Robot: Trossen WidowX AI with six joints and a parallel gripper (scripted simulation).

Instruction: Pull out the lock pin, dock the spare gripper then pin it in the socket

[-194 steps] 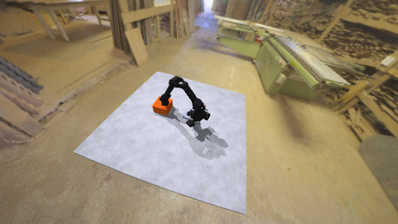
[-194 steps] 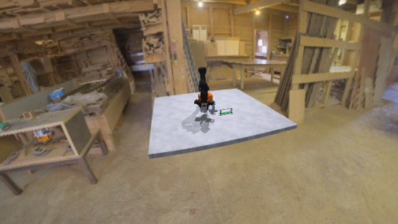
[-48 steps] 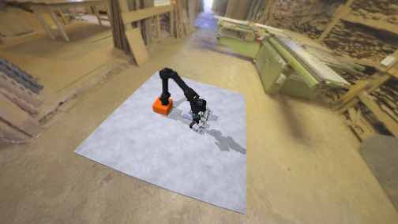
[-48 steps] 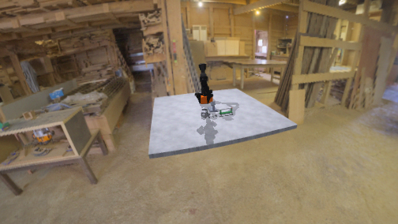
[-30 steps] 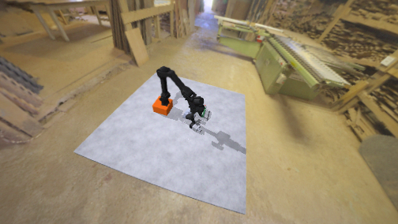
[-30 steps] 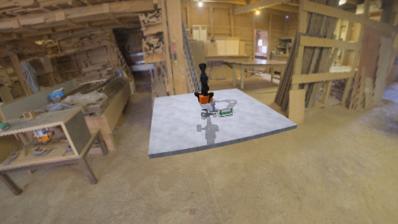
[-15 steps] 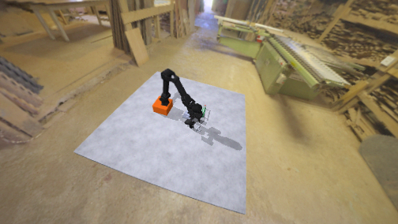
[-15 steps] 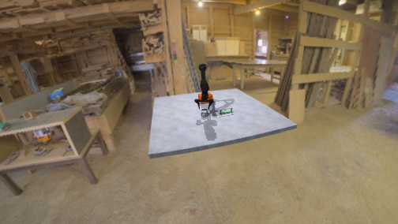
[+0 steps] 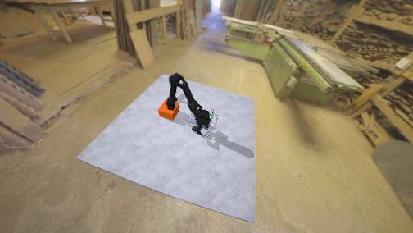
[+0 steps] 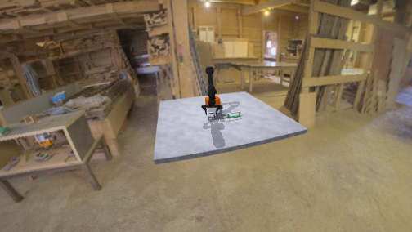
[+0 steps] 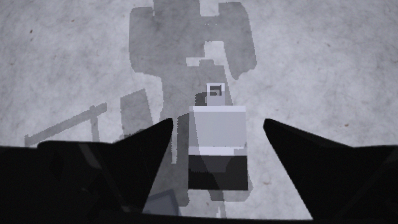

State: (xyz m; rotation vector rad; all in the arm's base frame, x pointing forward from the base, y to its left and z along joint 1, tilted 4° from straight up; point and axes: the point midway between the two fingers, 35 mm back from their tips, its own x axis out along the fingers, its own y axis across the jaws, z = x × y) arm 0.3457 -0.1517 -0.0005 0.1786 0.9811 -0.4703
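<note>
The spare gripper (image 11: 218,129) (image 10: 211,116) is a light grey block with a black end and a small spigot with a square hole. In the wrist view it lies between my fingertips, with a gap on both sides. My gripper (image 11: 217,122) (image 10: 212,111) is open and holds nothing. A blue-grey corner (image 11: 162,204) at the bottom of the wrist view looks like part of the mount. The socket is mostly hidden by the arm. A green piece (image 9: 211,115) (image 10: 235,116) stands beside the gripper; I cannot tell whether it is the lock pin.
The arm's orange base (image 9: 168,111) (image 10: 212,100) stands on the grey mat (image 9: 164,164) (image 10: 180,143). Thin light frame parts (image 9: 217,119) stand close beside the gripper with the green piece. Shadows of the arm and a frame fall around the spare gripper.
</note>
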